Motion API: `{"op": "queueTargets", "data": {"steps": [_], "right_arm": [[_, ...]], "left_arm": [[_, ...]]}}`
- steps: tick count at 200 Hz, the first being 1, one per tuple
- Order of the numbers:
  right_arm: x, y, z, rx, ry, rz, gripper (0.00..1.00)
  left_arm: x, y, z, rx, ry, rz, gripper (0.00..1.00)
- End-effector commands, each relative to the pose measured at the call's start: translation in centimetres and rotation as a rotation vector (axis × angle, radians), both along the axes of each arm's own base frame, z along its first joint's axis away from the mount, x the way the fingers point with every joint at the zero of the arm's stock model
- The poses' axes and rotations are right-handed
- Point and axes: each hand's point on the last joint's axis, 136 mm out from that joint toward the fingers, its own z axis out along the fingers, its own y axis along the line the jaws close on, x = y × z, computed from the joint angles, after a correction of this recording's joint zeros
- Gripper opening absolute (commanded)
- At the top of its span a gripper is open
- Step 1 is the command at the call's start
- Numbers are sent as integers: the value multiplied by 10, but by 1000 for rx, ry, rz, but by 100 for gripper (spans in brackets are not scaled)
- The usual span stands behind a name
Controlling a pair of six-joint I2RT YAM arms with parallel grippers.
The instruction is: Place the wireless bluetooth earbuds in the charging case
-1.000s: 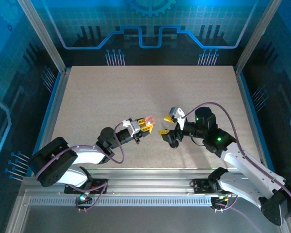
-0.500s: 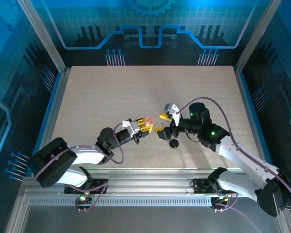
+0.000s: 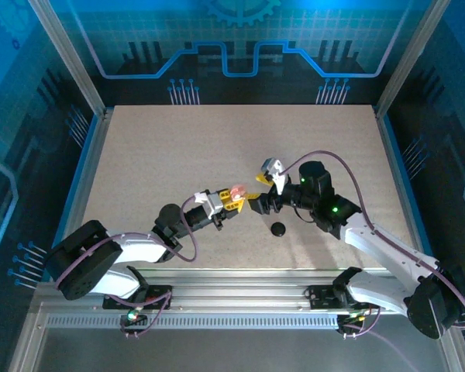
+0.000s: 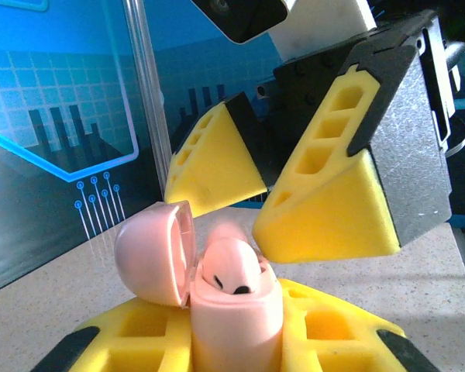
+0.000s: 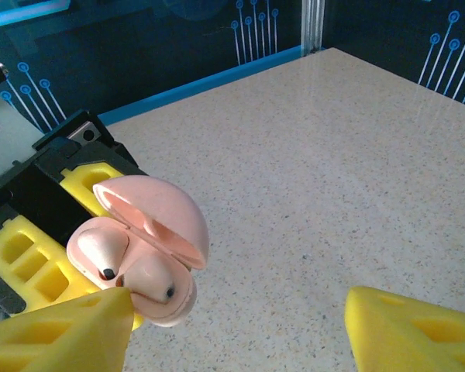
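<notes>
Left claw (image 3: 233, 200) pinching round pink plastic charging case (image 5: 151, 232), lid flipped open. Two tiny pale-pink earbuds (image 5: 101, 252) seated in case wells, i.e. btwn left claw's yellow fingers. Right claw (image 5: 232, 341) spread wide, facing case; one yellow fingertip just beside case's front edge, other well apart. Small round black puck (image 3: 277, 229) on speckled tabletop (image 3: 178, 147), nr right claw, arm-base side.

Table (image 3: 178, 147) evenly bright, lit from overhead; walls (image 3: 240, 46) behind it dim blue. Soft shadow on table beneath right arm (image 3: 387, 252). Wrist views: close-up edges soft, faint sheen on table's far side.
</notes>
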Motion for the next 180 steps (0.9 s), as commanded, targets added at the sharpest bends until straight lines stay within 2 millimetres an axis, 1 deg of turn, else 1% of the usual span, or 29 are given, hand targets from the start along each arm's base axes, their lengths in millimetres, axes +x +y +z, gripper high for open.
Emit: {"op": "queueTargets", "data": {"steps": [1, 27, 43, 55, 69, 76, 80, 85, 99, 116, 124, 134, 135, 137, 147, 158, 180], "right_arm": [[12, -4, 18, 37, -55, -51, 72], [11, -7, 19, 39, -58, -34, 71], [4, -9, 16, 21, -80, 8, 70], [-6, -10, 15, 2, -113, 72, 71], [-21, -11, 10, -46, -161, 185, 71], [-28, -12, 7, -77, -181, 225, 72], [-30, -13, 6, -94, -186, 236, 74], [-32, -14, 5, -114, -194, 245, 77], [-38, -18, 1, -170, -201, 285, 81], [-42, -18, 1, -204, -196, 322, 82], [-42, -17, 1, -208, -192, 334, 82], [-44, -15, -4, -206, -171, 356, 82], [-43, -14, 2, -202, -183, 356, 81], [-42, -13, 6, -196, -190, 359, 81], [-43, -9, 9, -185, -186, 384, 81], [-46, -5, 11, -174, -178, 422, 79], [-57, 2, 10, -176, -147, 526, 72]], "left_arm": [[-10, 0, 12, -29, -35, -29, 14], [-11, 0, 13, -33, -34, -33, 14], [-12, 0, 14, -35, -36, -40, 14], [-15, 0, 14, -33, -40, -55, 14], [-21, -3, 16, -33, -46, -89, 14], [-23, -3, 16, -33, -46, -104, 14], [-24, -4, 17, -32, -47, -112, 14], [-26, -4, 17, -34, -43, -123, 14], [-29, -6, 20, -40, -38, -143, 14], [-31, -8, 22, -47, -40, -164, 14], [-32, -8, 22, -49, -39, -168, 14], [-33, -9, 23, -52, -39, -175, 14], [-33, -9, 23, -52, -39, -176, 14], [-33, -9, 24, -53, -39, -178, 14], [-35, -10, 24, -54, -37, -190, 14], [-36, -10, 25, -56, -36, -198, 14], [-38, -10, 25, -56, -37, -201, 14]]}}
